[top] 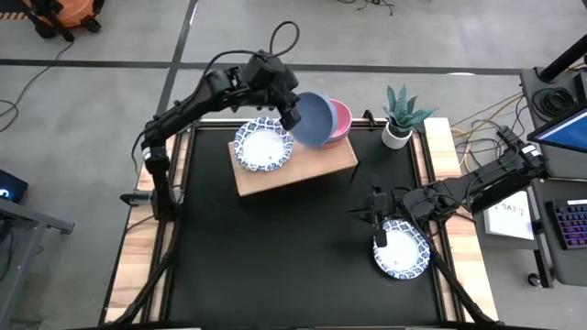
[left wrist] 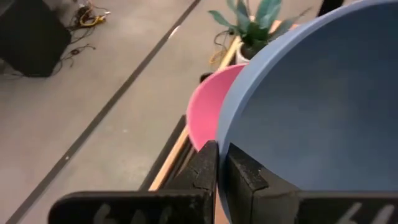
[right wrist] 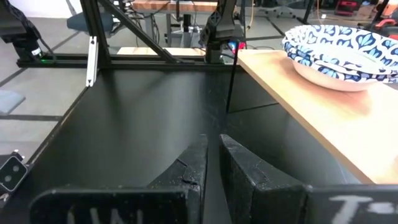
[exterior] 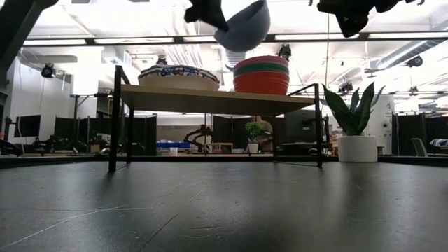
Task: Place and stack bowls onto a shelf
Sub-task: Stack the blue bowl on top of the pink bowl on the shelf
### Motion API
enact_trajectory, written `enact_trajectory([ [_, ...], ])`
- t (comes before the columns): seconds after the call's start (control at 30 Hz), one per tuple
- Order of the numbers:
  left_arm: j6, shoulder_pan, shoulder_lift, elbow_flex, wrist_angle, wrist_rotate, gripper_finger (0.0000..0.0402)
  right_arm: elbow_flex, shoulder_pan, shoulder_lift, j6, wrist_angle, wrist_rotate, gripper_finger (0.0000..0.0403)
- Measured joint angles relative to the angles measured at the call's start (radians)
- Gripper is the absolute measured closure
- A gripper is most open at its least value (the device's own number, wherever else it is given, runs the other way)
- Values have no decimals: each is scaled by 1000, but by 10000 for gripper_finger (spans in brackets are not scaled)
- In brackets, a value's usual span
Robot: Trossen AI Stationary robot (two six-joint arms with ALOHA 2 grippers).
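The left claw (top: 292, 117) grips the rim of a blue-grey bowl (top: 315, 117) between its 2 closed fingers (left wrist: 208, 163). It holds the bowl tilted in the air above the right end of the shelf (top: 303, 170), over the stack of coloured bowls. In the low view this bowl (exterior: 245, 26) hangs clear above the stack, not touching it. The stack (exterior: 261, 74) stands on the shelf's right end, with a pink bowl (top: 340, 119) on top, a green one under it and a red one (exterior: 261, 82) at the bottom.

On the left part of the shelf sit white bowls with blue patterned rims (top: 263, 145), stacked; I cannot tell how many.

The shelf stands at the far edge of the black desk (top: 275, 257), a little turned.

The right claw (top: 379, 231) is near the right edge of the desk, just beside 1 more patterned bowl (top: 402, 249) that lies on the desk toward the near right corner. Its fingers (right wrist: 196, 163) are nearly closed and hold nothing.

A small plant (top: 401, 115) stands at the far right corner.
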Motion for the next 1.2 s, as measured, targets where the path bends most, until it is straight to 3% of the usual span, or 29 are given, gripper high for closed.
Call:
enact_trajectory([
  [0.4, 2, 30, -1, -103, 207, -2, 393, 0, 0, 0, -9, -2, 1, 371],
  [0.8, 2, 33, 3, -104, 262, 5, 388, 0, 0, 0, -11, -2, 1, 371],
  [1.2, -1, 33, 63, -103, 265, 34, 313, 0, 0, 0, -12, -2, 2, 371],
])
